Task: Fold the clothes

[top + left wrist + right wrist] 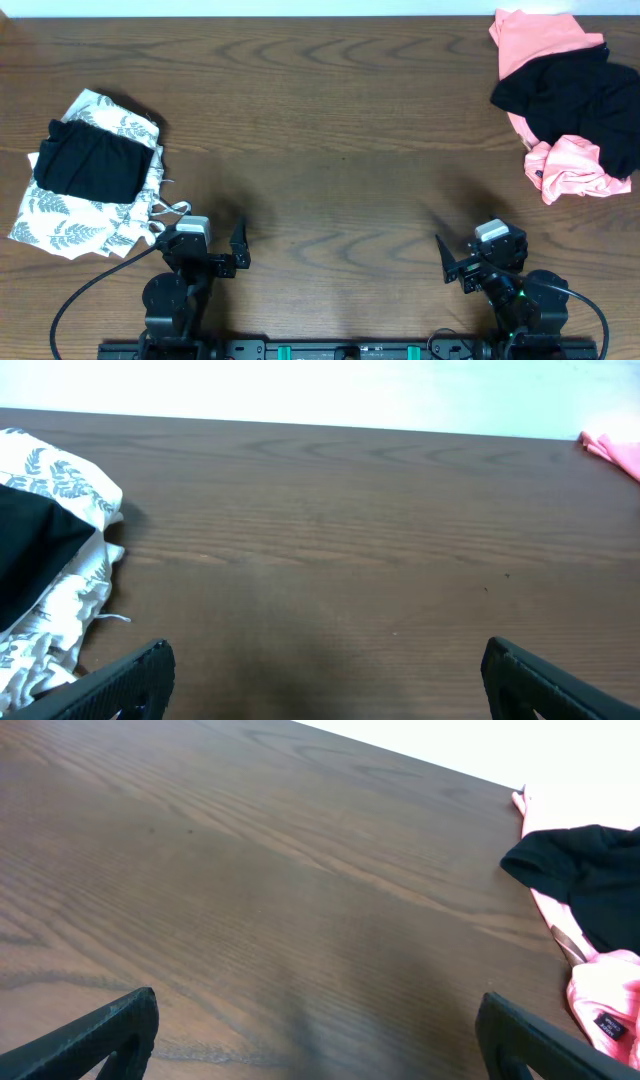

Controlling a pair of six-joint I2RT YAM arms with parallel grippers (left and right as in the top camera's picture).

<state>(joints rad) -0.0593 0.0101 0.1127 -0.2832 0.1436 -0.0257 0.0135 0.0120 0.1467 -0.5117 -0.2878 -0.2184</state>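
and here we are, both arms sitting low at the bottom edge of the overhead view. the left gripper (236,252) is gaping wide and holding nothing, and the right gripper (452,265) is doing the same, jaws apart over the bare table (330,120).

two heaps are waiting. at the left edge of the frame a white leaf-print top (70,215) is lying with a black piece (90,165) resting on it, and that pair is looking fairly squared up. in the upper right corner a pink shirt (535,40) is bunching under a crumpled black shirt (580,95).

by my reading the upper-right heap is the one asking for work, and the step in hand is fetching a garment from it. the right arm is sitting closer, so it is looking like the natural one to go. the trick is taking only the top layer: pinching the black shirt near an edge, not biting through into the pink beneath. then it is dragging it to the open middle of the table, where both grippers are able to reach and flatten it before any fold.
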